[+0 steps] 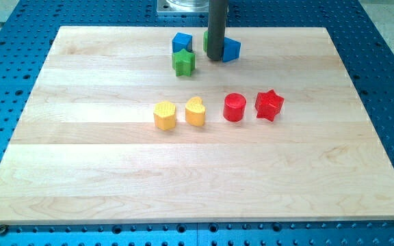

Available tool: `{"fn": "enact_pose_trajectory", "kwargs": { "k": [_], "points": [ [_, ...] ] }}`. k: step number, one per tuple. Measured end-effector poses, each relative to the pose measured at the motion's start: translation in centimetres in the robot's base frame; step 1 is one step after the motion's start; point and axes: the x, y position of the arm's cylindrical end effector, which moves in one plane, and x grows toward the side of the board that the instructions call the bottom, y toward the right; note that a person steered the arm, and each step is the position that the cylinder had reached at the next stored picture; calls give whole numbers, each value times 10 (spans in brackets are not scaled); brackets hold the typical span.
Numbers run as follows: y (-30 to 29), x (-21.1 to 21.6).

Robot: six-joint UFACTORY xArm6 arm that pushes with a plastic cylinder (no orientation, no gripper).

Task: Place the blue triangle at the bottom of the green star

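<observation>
The green star (pixel 183 62) lies near the view's top centre of the wooden board (pixel 101 171). A blue cube (pixel 182 42) sits just above it, touching or nearly so. The blue triangle (pixel 232 50) lies to the star's right, partly hidden by my rod. My tip (pixel 215 58) rests on the board between the star and the blue triangle, against the triangle's left side. A green block (pixel 206 41) peeks out behind the rod; its shape is hidden.
A yellow hexagon (pixel 164 115) and a yellow heart (pixel 195 111) lie side by side at mid-board. A red cylinder (pixel 234 107) and a red star (pixel 269 104) lie to their right. Blue perforated table surrounds the board.
</observation>
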Motion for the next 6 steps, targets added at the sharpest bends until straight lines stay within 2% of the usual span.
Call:
{"fn": "enact_pose_trajectory", "kwargs": {
  "k": [2, 3, 4, 5, 6],
  "points": [
    [30, -52],
    [-20, -46],
    [-6, -43],
    [69, -44],
    [39, -2]
  ]
}}
